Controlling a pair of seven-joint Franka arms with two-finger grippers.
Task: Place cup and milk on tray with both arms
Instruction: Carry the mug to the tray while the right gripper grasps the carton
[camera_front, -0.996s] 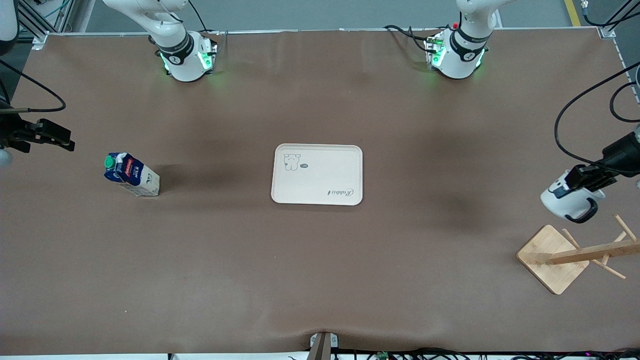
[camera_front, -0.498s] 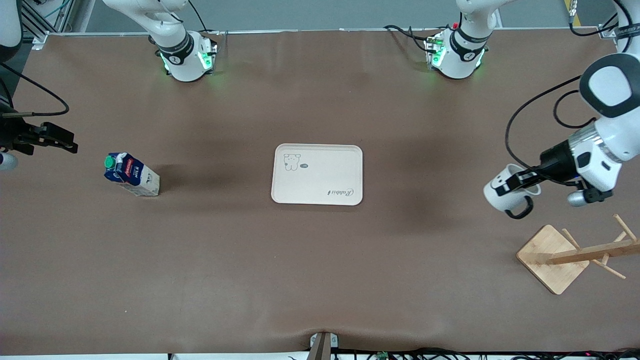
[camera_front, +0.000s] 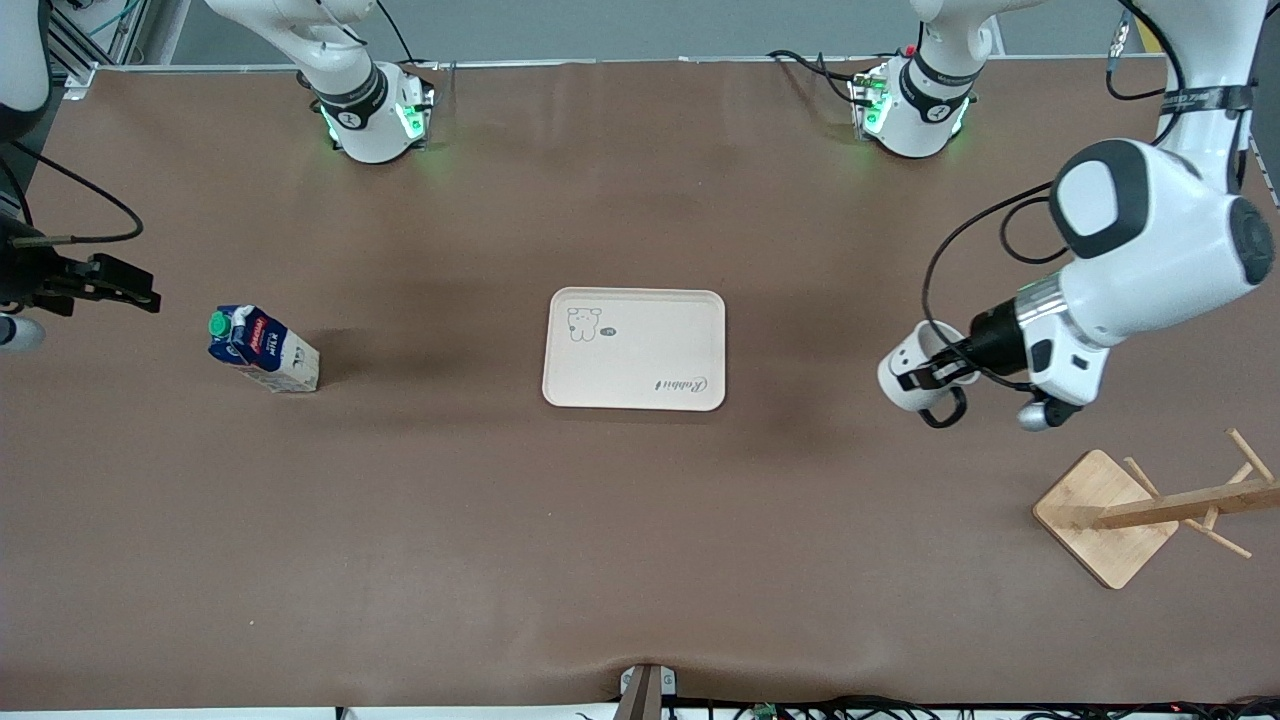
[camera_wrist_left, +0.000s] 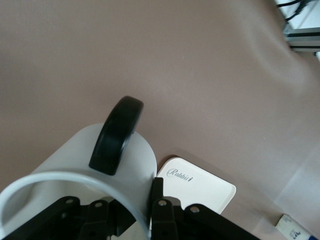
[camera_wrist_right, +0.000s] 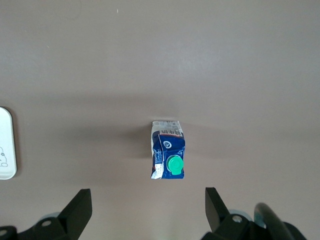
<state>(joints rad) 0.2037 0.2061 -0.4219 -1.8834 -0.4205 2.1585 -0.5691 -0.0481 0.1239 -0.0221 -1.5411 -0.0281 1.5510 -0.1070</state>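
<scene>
Front view, left hand (camera_front: 925, 372) gripping cup (camera_front: 905, 375)

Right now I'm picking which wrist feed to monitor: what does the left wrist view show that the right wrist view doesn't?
Left wrist only: the cup, its black handle up, its rim clamped in the shut left gripper, in the air over bare table.

Right wrist only: the milk's green cap and blue top, standing on the table beyond the open right gripper's fingers, which hang off to its side.

Both: the tray, part of it showing at an edge of each, and the brown table.
</scene>
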